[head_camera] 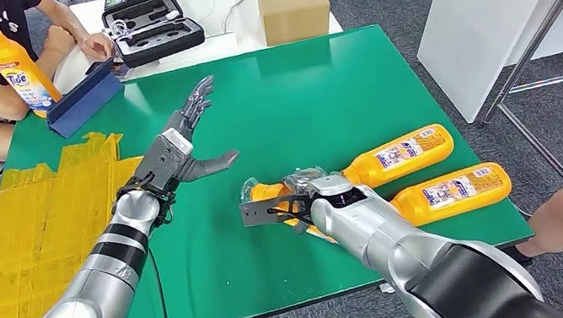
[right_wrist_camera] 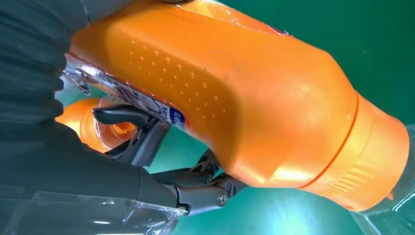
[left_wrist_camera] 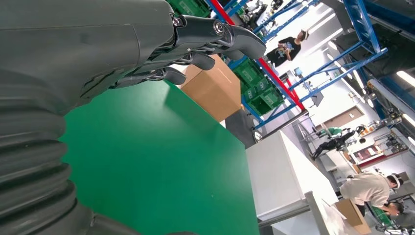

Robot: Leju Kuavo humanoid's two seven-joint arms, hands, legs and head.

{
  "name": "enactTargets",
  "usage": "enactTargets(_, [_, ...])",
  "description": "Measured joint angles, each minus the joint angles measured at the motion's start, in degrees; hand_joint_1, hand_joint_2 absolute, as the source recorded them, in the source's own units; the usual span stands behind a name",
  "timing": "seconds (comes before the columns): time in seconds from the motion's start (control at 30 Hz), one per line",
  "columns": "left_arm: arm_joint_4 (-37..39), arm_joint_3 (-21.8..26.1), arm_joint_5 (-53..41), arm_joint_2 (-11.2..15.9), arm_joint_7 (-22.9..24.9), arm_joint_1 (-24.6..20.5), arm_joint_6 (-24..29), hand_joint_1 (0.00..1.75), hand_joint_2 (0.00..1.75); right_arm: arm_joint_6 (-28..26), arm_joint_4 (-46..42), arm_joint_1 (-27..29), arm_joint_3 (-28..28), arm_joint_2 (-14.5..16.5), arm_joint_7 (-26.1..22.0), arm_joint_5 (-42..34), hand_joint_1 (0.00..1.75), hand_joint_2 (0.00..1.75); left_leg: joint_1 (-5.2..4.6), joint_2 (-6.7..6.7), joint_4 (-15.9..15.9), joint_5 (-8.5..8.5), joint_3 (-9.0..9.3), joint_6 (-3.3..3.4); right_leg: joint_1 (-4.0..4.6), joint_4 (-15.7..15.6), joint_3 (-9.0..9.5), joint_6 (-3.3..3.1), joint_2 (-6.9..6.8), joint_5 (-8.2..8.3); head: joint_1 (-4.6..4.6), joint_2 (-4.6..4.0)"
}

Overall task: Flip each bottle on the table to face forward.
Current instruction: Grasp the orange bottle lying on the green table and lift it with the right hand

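Right hand (head_camera: 290, 205) clamped around an orange plastic detergent bottle (right_wrist_camera: 235, 98), low over the near right part of the green table (head_camera: 311, 94), dimpled side showing at the wrist. Just beside, two more orange labelled bottles (head_camera: 401, 154) lying flat, labels up. Left hand (head_camera: 185, 140) spread and holding nothing, above mid-table. Cardboard box (head_camera: 292, 3) at the far edge.

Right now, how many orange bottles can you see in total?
4. Two lie side by side near the green table's right edge. One is in the right hand, mostly hidden by it. One stands upright beside the seated person, far left.
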Motion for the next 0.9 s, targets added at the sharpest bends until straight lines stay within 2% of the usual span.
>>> enactTargets(0.23, [0.0, 0.0, 0.3, 0.0, 0.0, 0.0, 0.0, 0.0, 1.75, -1.5, 0.0, 0.3, -0.3, 0.2, 0.0, -0.2, 1.75, 1.75, 0.0, 0.0, 0.0, 0.0, 0.0, 0.0, 0.0, 0.0, 0.01, 0.0, 0.0, 0.01, 0.01, 0.0])
enactTargets(0.43, [0.0, 0.0, 0.4, 0.1, 0.0, 0.4, 0.3, 0.0, 1.75, -5.1, 0.0, 0.5, -0.6, 0.7, -0.5, 0.0, 1.75, 1.75, 0.0, 0.02, 0.0, 0.0, 0.0, 0.0, 0.0, 0.0, -0.01, -0.02, 0.05, 0.03, 0.01, 0.0])
enactTargets(0.57, [0.0, 0.0, 0.5, 0.2, 0.0, 0.9, 0.5, 0.0, 1.75, -5.6, 0.0, 0.6, -0.7, 0.9, -0.7, 0.2, 1.75, 1.75, 0.0, 0.01, 0.0, 0.01, -0.01, -0.01, 0.01, 0.0, -0.02, -0.02, 0.05, 0.04, 0.01, 0.0])
enactTargets(0.6, [0.0, 0.0, 0.5, 0.2, 0.0, 0.9, 0.5, 0.0, 1.75, -5.6, 0.0, 0.6, -0.7, 0.9, -0.7, 0.2, 1.68, 1.75, 0.0, 0.01, 0.0, 0.01, -0.01, -0.01, 0.01, 0.0, -0.02, -0.02, 0.05, 0.04, 0.01, 0.0])
enactTargets(0.63, [0.0, 0.0, 0.5, 0.2, 0.0, 0.9, 0.5, 0.0, 1.75, -5.6, 0.0, 0.7, -0.7, 0.9, -0.7, 0.2, 1.51, 1.75, 0.0, 0.01, 0.0, 0.01, -0.01, -0.01, 0.01, 0.0, -0.02, -0.02, 0.05, 0.04, 0.01, 0.0])
enactTargets(0.7, [0.0, 0.0, 0.5, 0.2, 0.0, 0.9, 0.5, 0.0, 1.75, -5.8, 0.0, 0.7, -0.7, 0.9, -0.7, 0.2, 0.66, 1.75, 0.0, 0.02, 0.0, 0.01, -0.01, -0.01, 0.01, 0.0, -0.01, -0.02, 0.05, 0.04, 0.01, 0.0])
enactTargets(0.73, [0.0, 0.0, 0.5, 0.2, 0.0, 0.9, 0.5, 0.0, 1.75, -6.3, 0.0, 0.7, -0.7, 0.9, -0.7, 0.3, 0.29, 1.75, 0.0, 0.02, 0.0, 0.01, -0.01, -0.01, 0.01, 0.0, -0.01, -0.02, 0.05, 0.04, 0.01, 0.0])
enactTargets(0.77, [0.0, 0.0, 0.5, 0.2, 0.0, 1.0, 0.6, 0.0, 1.75, -7.3, 0.0, 0.7, -0.7, 1.0, -0.8, 0.6, 0.03, 1.75, 0.0, 0.02, 0.0, 0.01, -0.02, -0.01, 0.01, 0.0, -0.01, -0.02, 0.05, 0.04, 0.01, 0.0])
enactTargets(0.9, [-0.3, 0.1, 0.6, 0.6, 0.3, 1.9, 1.1, 0.0, 1.75, -16.7, 0.0, 1.5, -0.8, 1.3, -1.4, 1.7, 0.0, 1.75, 0.0, 0.01, 0.0, 0.02, -0.13, -0.01, 0.01, 0.0, -0.09, -0.01, 0.04, 0.05, 0.01, 0.0])
